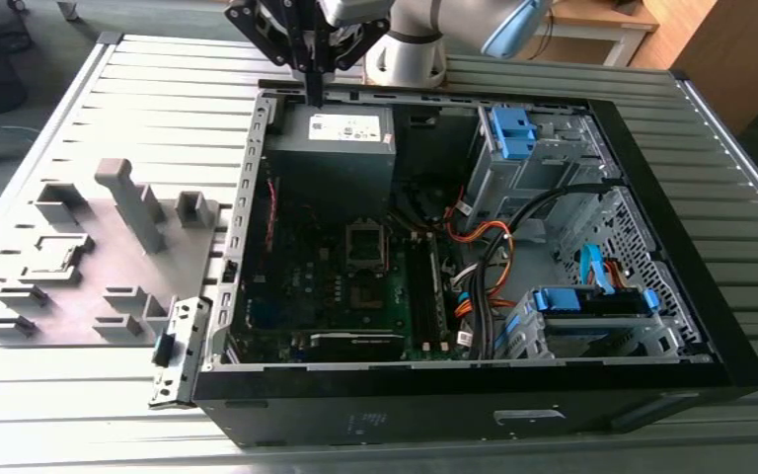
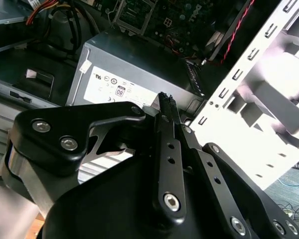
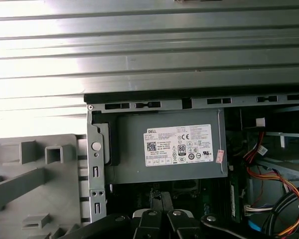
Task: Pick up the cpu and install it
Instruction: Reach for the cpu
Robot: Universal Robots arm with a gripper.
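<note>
**Claw shut tight by the grey box, cpu over on the tray**

Right up close in the second wrist view we see the claw (image 2: 165, 99), with its black arms and shiny screws. Its two fingers are pressed together, and there is nothing between them. Just past the tip sits the grey power box (image 2: 134, 69) with a white sticker on top.

In the exterior view the claw hangs at the far side of the open computer case (image 1: 393, 400), over the corner where the power box sits. We cannot tell if the tip touches the box.

The case lies flat on a ribbed metal surface (image 1: 155, 89). Inside it we see the dark board (image 1: 300, 286). In the middle of the board is the square socket (image 1: 366, 245) with its metal frame. Orange wires (image 1: 485, 233) and a blue holder (image 1: 512, 133) lie toward the exterior view's right.

A grey tray (image 1: 103, 259) with raised blocks lies just beside the case, on the exterior view's left. In a square nest on that tray we see a small flat square, which looks like the cpu (image 1: 59, 259). It is well apart from the claw and from the socket.
</note>
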